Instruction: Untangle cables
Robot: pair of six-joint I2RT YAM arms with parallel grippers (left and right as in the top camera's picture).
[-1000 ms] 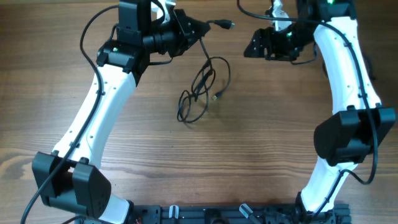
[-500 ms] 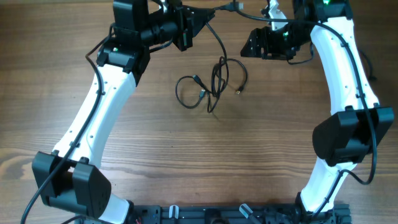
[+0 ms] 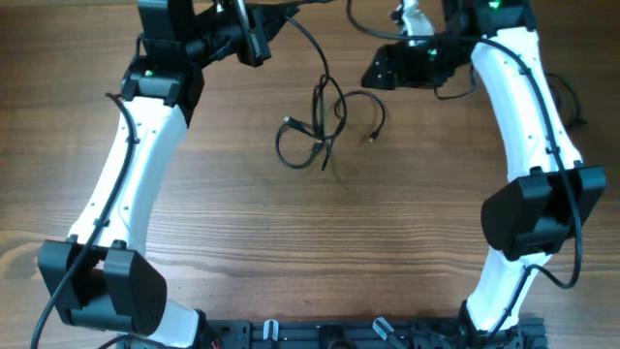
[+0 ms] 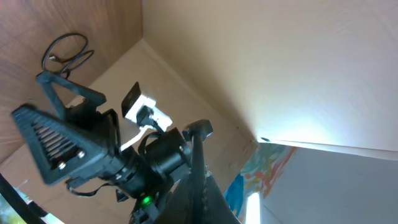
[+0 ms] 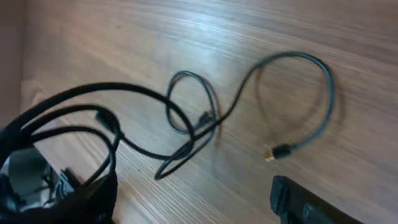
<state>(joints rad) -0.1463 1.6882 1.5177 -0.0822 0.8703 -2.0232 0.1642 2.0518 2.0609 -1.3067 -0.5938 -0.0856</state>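
The cables (image 3: 325, 124) hang as thin black loops above the wooden table, with small plug ends at their left and right. One strand rises from the loops to my left gripper (image 3: 258, 31), which is shut on it at the table's far edge. In the left wrist view the dark fingers (image 4: 200, 186) are pressed on a thin strand, and a loop (image 4: 65, 50) shows far off. My right gripper (image 3: 380, 68) is open and empty, just right of and above the loops. The right wrist view shows its spread fingers (image 5: 193, 202) over the cables (image 5: 198, 124) and a plug (image 5: 278, 151).
The wooden table (image 3: 310, 242) reaches to the front, where a black rail (image 3: 329, 334) runs along the edge. Both white arms rise from the front corners. A pale wall (image 4: 261, 56) stands behind the table.
My left gripper has moved left and back with the cable strand. The loops have shifted and spread. My right gripper has moved a little left.
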